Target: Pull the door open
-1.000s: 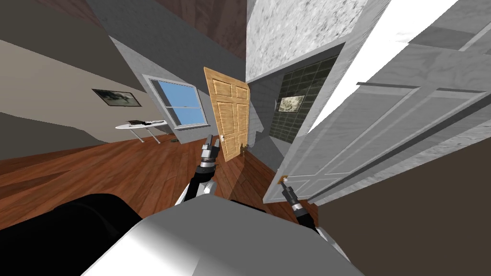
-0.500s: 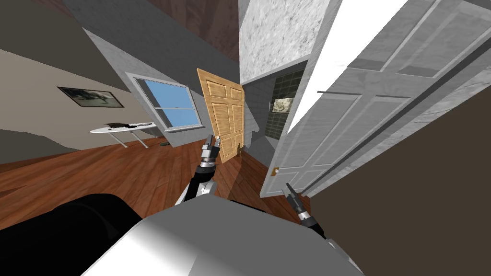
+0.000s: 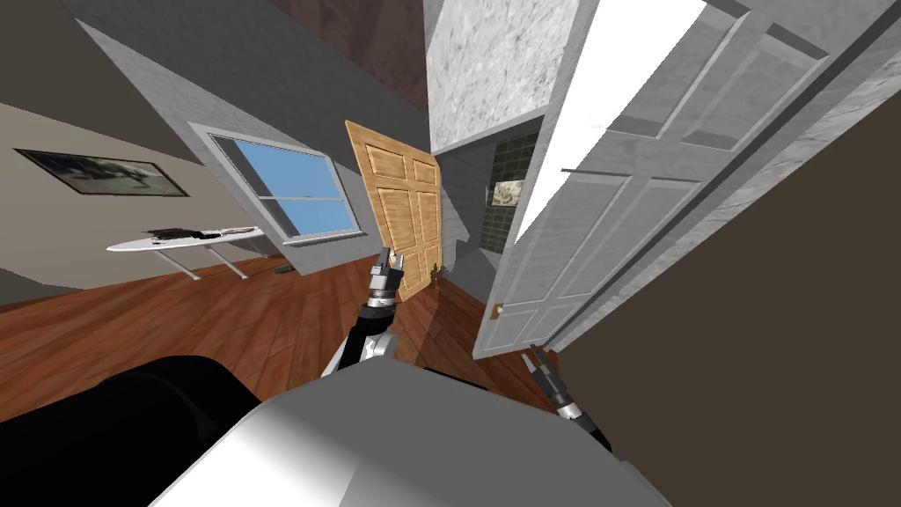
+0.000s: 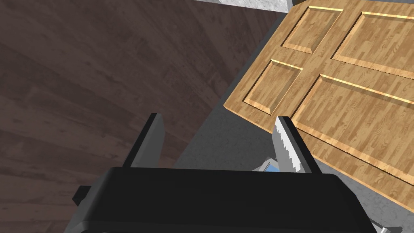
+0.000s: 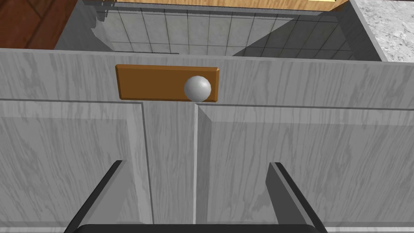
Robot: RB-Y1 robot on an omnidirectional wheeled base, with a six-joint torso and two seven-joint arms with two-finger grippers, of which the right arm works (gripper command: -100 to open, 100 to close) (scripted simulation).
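Grey door (image 3: 616,220) is on my right, swung partway open. My right fingers (image 5: 287,186) are spread open facing its panel, nothing between them. The round knob (image 5: 197,88) on its brown plate (image 5: 153,83) sits just beyond, untouched. My left fingers (image 4: 149,141) are open too, pointing toward the wooden door (image 4: 343,93).

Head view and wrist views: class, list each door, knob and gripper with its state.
Grey panelled door: partly open.
Wooden door: swung open.
Left gripper: open, empty.
Right gripper: open, empty, facing the grey door.
Round grey knob: ungripped, beyond the fingertips.
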